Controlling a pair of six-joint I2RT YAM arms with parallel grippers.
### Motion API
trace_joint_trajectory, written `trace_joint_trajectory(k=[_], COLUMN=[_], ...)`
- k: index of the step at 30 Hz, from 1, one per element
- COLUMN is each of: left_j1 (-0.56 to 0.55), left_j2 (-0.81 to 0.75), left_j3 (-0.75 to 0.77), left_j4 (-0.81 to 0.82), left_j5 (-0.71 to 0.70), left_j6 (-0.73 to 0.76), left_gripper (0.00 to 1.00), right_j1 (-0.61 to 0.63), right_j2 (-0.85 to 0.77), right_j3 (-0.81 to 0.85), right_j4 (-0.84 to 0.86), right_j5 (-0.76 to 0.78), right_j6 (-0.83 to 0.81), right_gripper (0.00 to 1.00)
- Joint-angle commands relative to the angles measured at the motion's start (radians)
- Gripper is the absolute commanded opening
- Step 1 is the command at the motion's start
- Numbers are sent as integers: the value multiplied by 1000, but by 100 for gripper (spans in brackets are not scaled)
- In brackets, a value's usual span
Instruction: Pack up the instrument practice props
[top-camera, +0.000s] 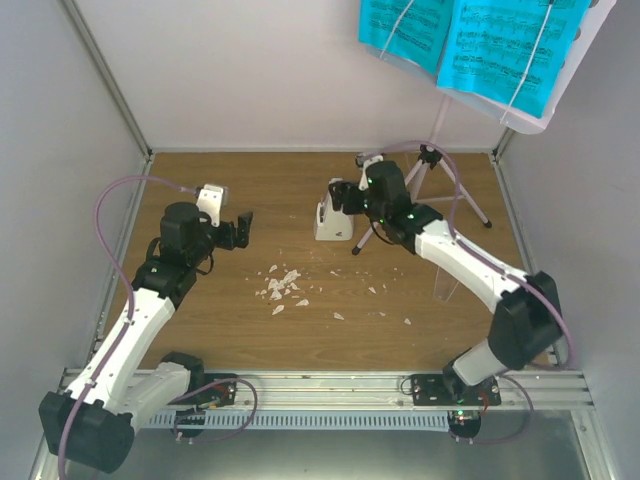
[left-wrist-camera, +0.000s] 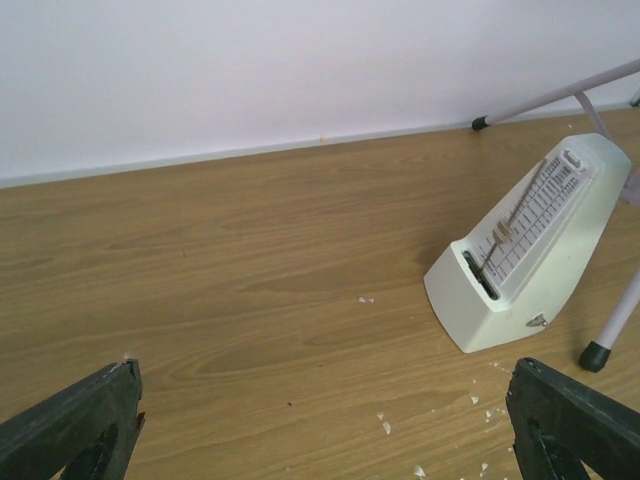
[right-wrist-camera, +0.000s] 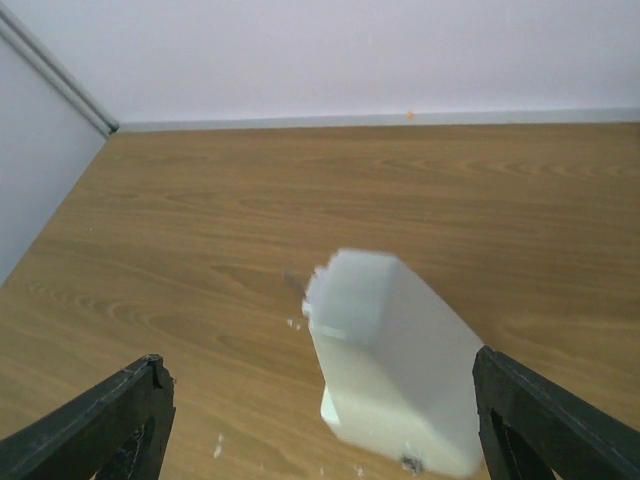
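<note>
Metronome (right-wrist-camera: 392, 372) | standing between right jaws, spread wide | left jaws released, well apart from it

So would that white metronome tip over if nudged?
Probably not easily: the metronome sits on a wide base and tapers upward. Its smooth sloped sides may slip out of a pinch. Being small, it might just slide.

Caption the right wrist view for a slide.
Right gripper open, its fingers either side of the white metronome on the wooden table.
</note>
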Motion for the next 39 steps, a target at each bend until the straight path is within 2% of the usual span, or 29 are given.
trace_joint_trajectory(k=[1, 7, 21, 26, 39], left_j1=[-1, -1, -1, 0, -1], left_j2=[-28, -28, -33, -24, -27], left_j3=[-12, -10, -16, -12, -12], left_j4=[79, 71, 64, 62, 62], left_j5=[-44, -80, -83, -81, -86], left_j6=[21, 20, 14, 11, 8], left_gripper=[99, 99, 99, 99, 99], right_j1=[33, 42, 44, 45, 74], right_j2=[112, 199, 331, 346, 370], right_j3=[128, 189, 268, 280, 290], right_j4=[-12, -44, -72, -87, -81], right_j5=[122, 219, 246, 263, 283], right_j6=[10, 10, -2, 0, -18], right_gripper=[82, 77, 64, 54, 53])
